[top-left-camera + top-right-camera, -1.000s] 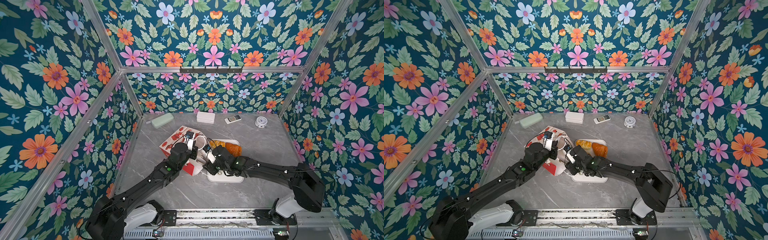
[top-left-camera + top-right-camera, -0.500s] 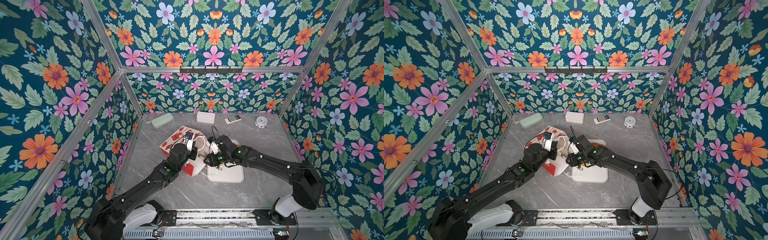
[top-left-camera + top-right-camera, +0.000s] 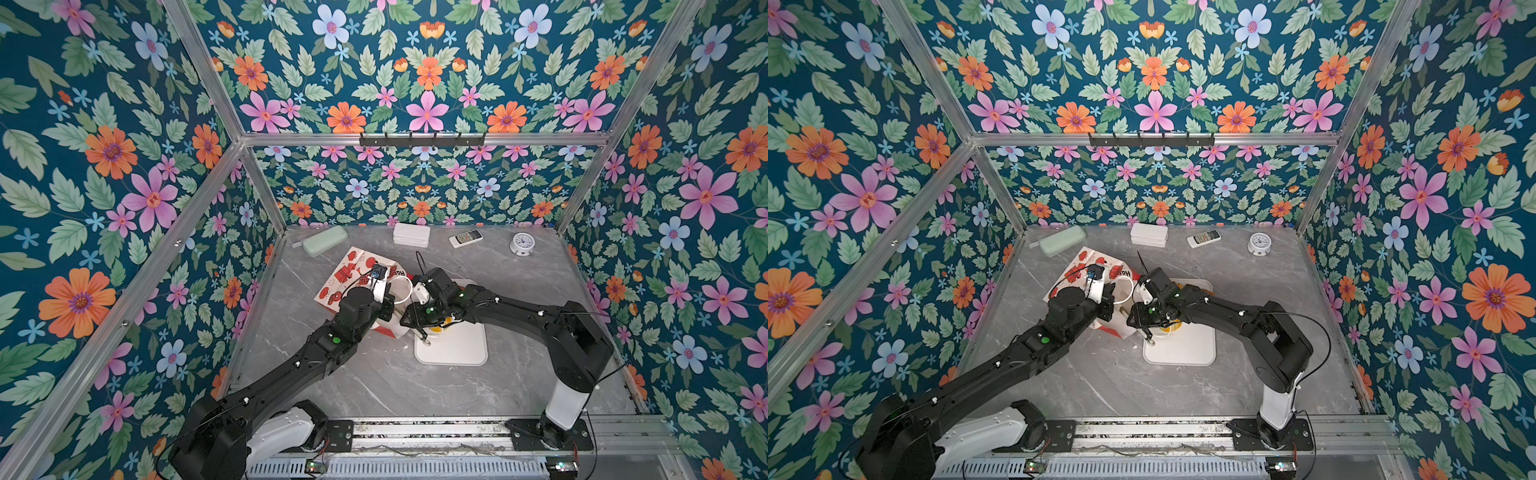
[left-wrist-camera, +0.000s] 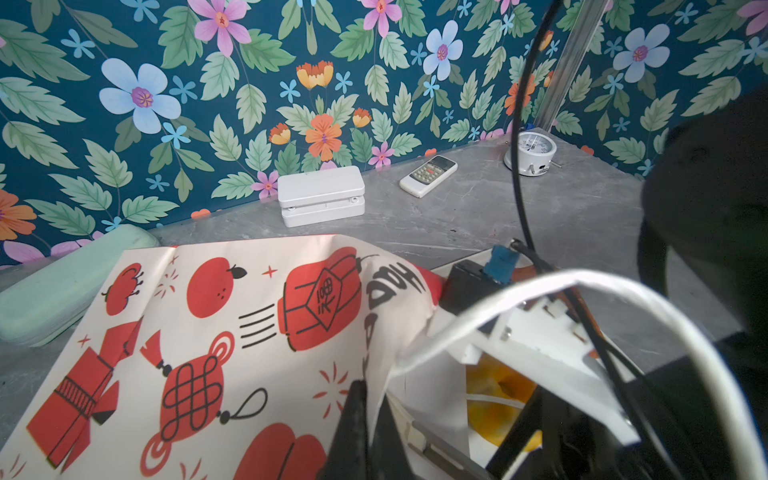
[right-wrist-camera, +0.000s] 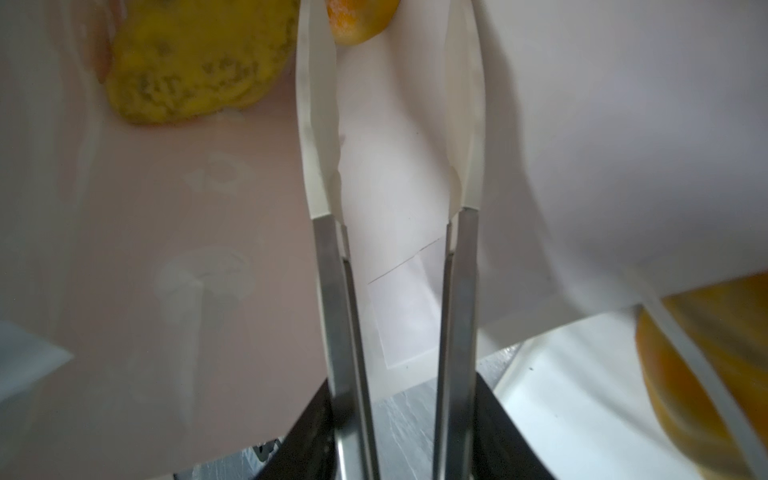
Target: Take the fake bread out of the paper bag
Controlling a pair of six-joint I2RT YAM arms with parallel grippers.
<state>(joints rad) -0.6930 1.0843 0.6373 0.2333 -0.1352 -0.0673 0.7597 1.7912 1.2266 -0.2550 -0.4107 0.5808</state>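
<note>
My right gripper [image 5: 392, 104], jaws parted and empty, reaches into the white red-printed paper bag [image 4: 216, 332], which my closed left gripper [image 4: 365, 399] pinches open by its rim, toward the glossy golden toy pastries [image 5: 195, 62] just ahead.

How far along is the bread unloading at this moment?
Partly done: at least one orange pastry lies on the white tray. In hand: the left gripper pinches the paper bag at its mouth while the right gripper, open, reaches inside. Left: a yellow bread and an orange bread remain in the bag.
</note>
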